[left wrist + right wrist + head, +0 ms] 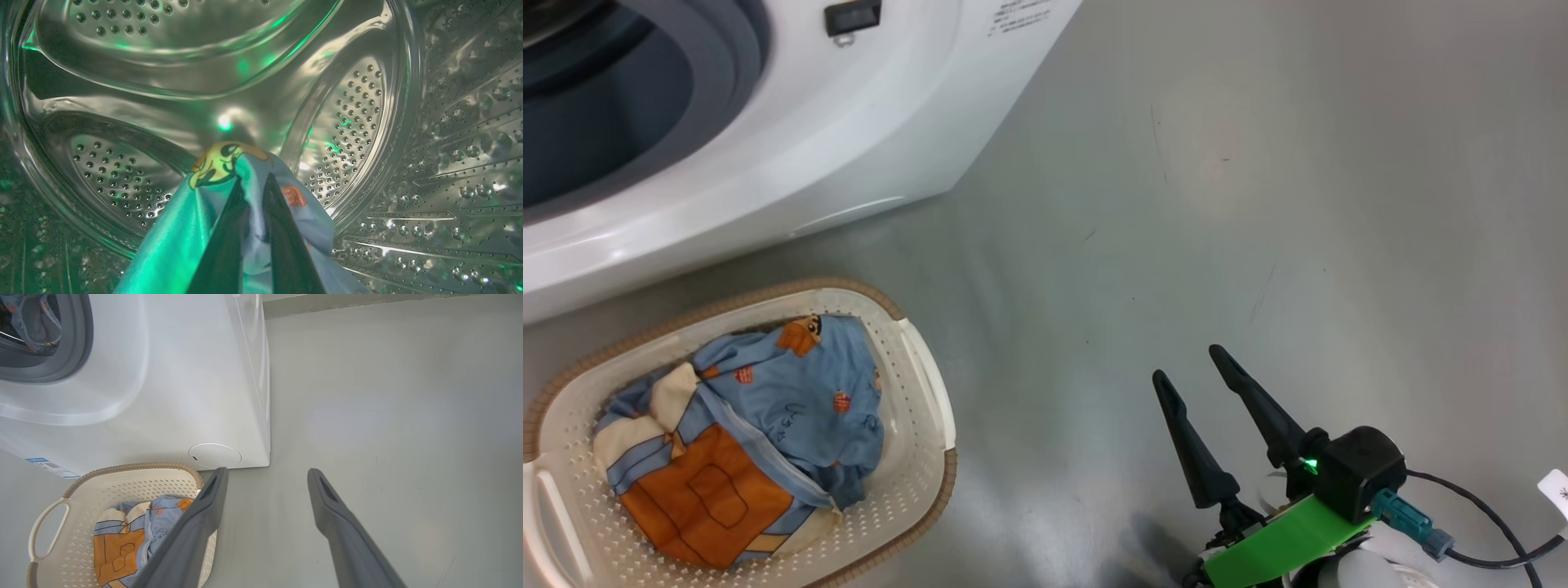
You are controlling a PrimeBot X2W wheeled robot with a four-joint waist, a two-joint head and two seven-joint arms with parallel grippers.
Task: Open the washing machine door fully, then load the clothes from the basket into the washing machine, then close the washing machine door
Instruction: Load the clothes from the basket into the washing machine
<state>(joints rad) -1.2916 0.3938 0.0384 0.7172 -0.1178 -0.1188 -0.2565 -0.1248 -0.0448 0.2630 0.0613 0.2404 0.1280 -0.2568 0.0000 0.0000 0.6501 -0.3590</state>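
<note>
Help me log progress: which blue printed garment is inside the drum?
The garment pinched by the left pincer, inside the steel drum; the other garment, with orange patches, lies in the basket.

The washing machine [874, 139] is standing white and open, its grey gasket [79, 339] ringing the round mouth. Deep inside its steel perforated drum [347, 134], a light blue piece [171, 249] with cartoon prints is hanging, pinched between my left fingers [222, 253]. The basket [929, 384], cream with a brown rim, is sitting just before the machine and is holding the crumpled clothes [768, 408]: blue, orange and cream.
</note>
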